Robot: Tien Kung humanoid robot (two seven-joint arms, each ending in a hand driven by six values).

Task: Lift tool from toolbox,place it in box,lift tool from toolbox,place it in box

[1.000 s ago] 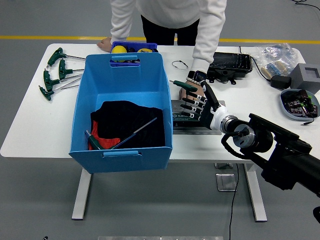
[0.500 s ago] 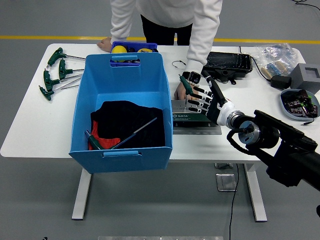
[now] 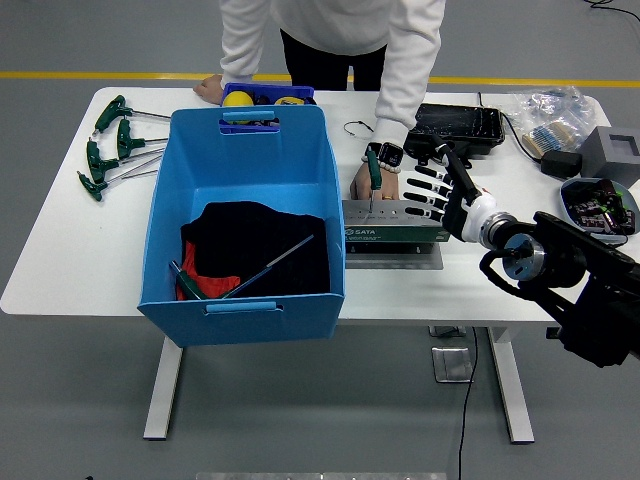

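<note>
Grey floor w/ a yellow line behind, white surface (image 3: 70, 260) up front, big blue box (image 3: 245, 225) left of centre. Right hand (image 3: 440, 192) has backed off to the right vs a sec ago: fingers spread, holding nothing, fingertips still over the toolbox's right end. Left hand not in shot.

Person's hand (image 3: 365, 180) at the far side has meanwhile swung the green-handled tool (image 3: 373, 170) from lying flat to upright, shaft down at the toolbox. Looks like a reset or offering for the next lift, so this pick isn't started yet. One long tool (image 3: 270, 265) already lies in the box on dark cloth (image 3: 255, 240).

Room: toolbox sits right against the box's right wall, so carry must clear that rim. Black case (image 3: 460, 125) is just behind the hand. Spare T-handles (image 3: 115, 145) far left, well clear.
</note>
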